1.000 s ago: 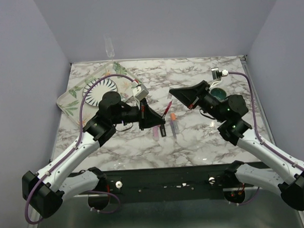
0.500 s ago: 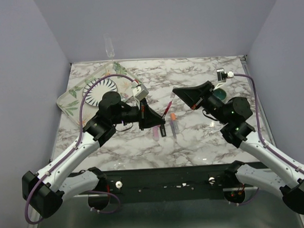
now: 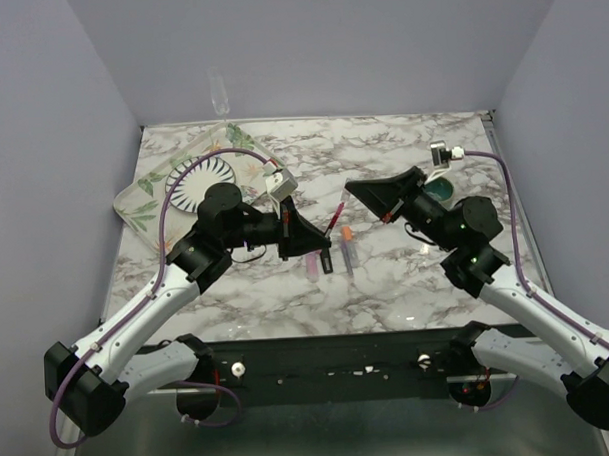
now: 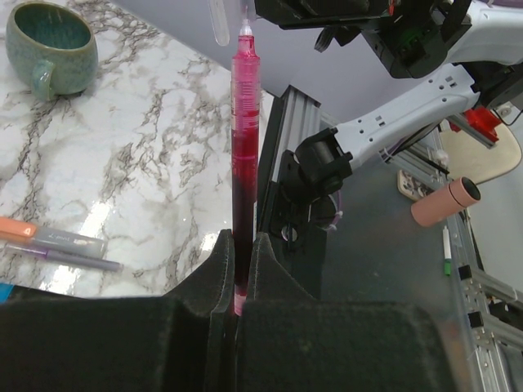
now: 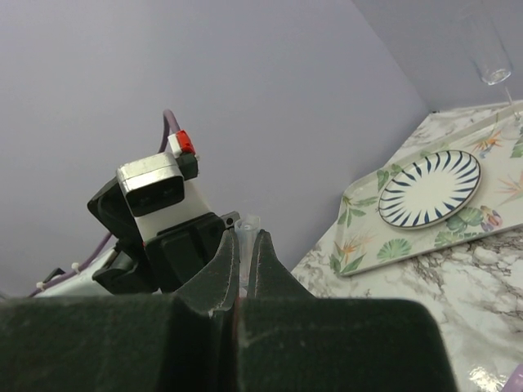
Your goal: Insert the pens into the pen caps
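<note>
While checking against a second ago, note the left gripper [image 4: 241, 249] unmoved, jaws clenched low on the red pen [image 4: 243, 139], tip raised off the worktop [image 3: 407, 284]. Just below the red pen, find the markers [image 3: 331, 259] lying loose, probably still to do. Right of the red pen, see the right gripper [image 3: 353, 187] re-angled a touch, wrist dipped slightly: likely fine lining-up for capping, no contact yet. From above, cannot make out anything in those jaws. From the right wrist, see them clenched on a small clear cap [image 5: 246, 224]; from the left wrist, see that cap just beside the red pen's tip, not over it. Far right of the red pen, spot the mug [image 4: 49, 41], half hidden from above.
</note>
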{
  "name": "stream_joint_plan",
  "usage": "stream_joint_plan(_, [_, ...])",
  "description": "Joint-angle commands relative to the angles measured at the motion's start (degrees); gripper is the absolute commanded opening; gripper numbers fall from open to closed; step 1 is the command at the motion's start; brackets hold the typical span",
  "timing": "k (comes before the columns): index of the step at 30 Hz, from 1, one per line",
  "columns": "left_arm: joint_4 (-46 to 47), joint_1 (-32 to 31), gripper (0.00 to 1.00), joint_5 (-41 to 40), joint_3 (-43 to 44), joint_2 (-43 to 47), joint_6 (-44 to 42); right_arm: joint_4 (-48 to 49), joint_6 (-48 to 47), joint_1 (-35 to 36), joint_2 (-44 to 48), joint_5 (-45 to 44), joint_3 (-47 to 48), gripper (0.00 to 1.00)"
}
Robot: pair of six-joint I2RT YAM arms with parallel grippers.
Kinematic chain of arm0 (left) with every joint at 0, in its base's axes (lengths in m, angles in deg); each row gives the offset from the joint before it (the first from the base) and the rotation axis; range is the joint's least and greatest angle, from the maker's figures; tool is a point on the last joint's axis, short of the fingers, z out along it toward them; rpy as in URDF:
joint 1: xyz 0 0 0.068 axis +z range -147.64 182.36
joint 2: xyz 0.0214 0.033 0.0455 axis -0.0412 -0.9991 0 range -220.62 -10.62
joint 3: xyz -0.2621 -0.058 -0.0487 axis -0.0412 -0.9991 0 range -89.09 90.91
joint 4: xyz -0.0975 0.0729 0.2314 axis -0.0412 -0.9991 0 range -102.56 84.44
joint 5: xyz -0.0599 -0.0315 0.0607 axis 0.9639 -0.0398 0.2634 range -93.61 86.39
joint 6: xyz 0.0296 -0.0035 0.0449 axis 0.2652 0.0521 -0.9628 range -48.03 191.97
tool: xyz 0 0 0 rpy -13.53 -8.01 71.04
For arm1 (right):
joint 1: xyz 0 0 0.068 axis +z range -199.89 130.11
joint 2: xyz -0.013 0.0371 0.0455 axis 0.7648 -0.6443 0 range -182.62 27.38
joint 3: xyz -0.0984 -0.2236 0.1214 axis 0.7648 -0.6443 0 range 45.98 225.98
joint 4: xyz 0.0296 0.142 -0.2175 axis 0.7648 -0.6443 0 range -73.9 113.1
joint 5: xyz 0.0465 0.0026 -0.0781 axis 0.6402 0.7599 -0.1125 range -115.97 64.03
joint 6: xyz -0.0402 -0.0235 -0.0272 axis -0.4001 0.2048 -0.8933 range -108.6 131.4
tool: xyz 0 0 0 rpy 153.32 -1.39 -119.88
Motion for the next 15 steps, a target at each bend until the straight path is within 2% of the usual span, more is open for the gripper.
stream_joint_plan(1, [0.2, 0.5, 0.0, -1.4, 0.0, 1.1, 0.6, 0.6, 0.1, 0.4, 0.4, -0.5, -1.1, 0.01])
stream_joint_plan(10, [1.3, 1.2, 0.0, -1.5, -0.4, 1.0, 1.7, 3.2, 2.0, 1.1, 0.2, -0.5, -3.1, 0.01])
stream_joint_plan(15, [4.0, 2.0, 0.0, -1.6, -1.3, 1.1, 3.9, 4.1, -0.1, 4.3, -0.5, -3.2, -3.8, 0.01])
